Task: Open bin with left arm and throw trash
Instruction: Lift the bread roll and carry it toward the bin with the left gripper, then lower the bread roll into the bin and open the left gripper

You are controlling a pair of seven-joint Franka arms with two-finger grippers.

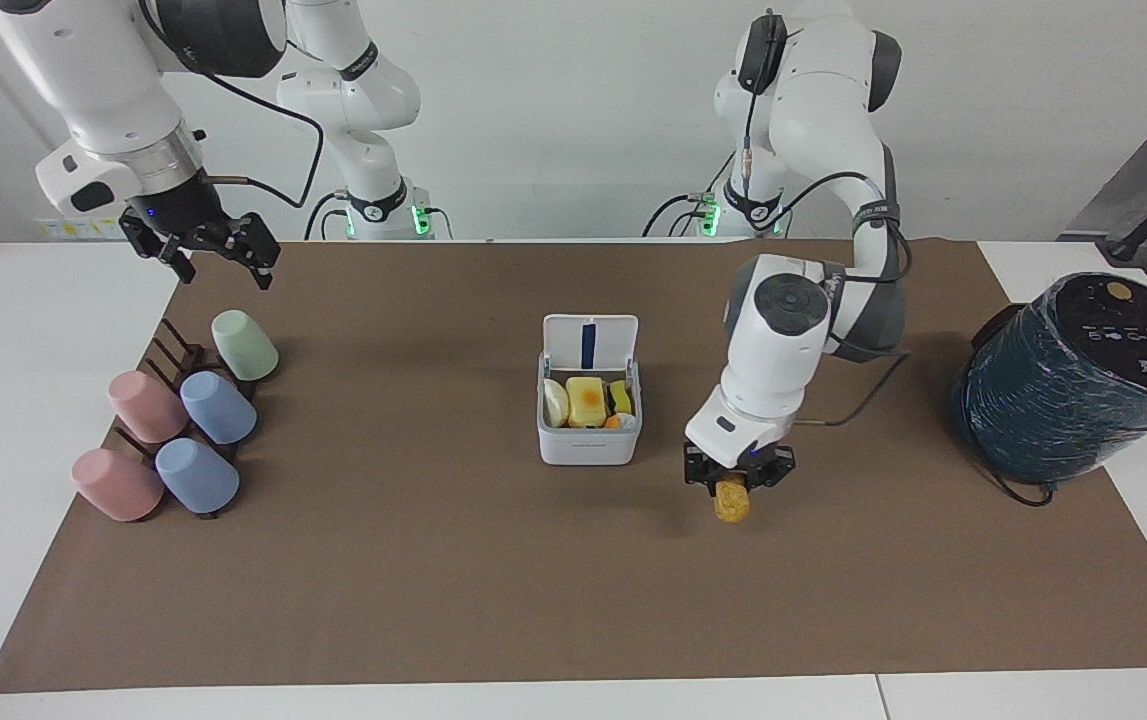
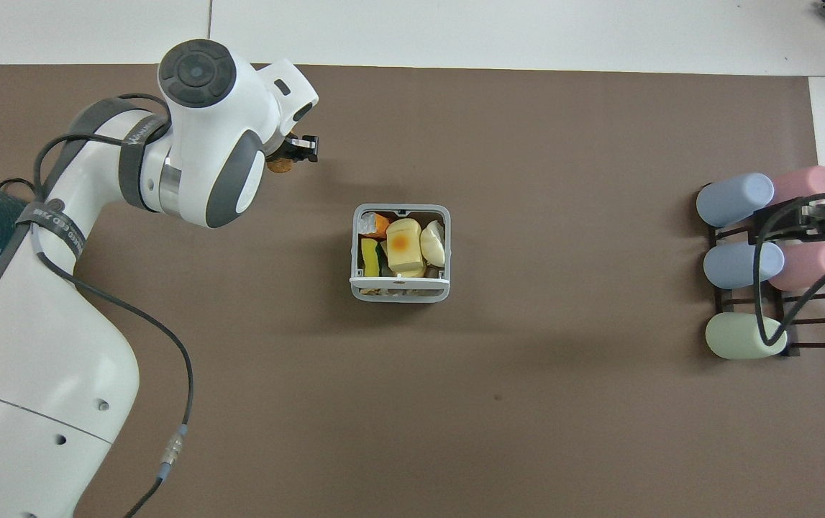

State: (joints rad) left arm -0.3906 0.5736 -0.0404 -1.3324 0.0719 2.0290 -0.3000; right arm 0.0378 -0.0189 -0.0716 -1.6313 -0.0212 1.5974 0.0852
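Brown mat (image 1: 433, 560) on white table (image 1: 23, 330)

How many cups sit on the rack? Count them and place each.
5, all on the dark rack at the right arm's end of the table: a green cup nearest the robots, then a pink and blue pair, then another pink and blue pair farthest out.

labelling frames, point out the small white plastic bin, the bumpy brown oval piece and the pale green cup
small white square plastic bin (image 1: 587, 447), facing view, front wall
bumpy brown oval trash piece (image 1: 731, 503), facing view, lower half below the left gripper
pale green cup (image 1: 245, 345), facing view, side wall
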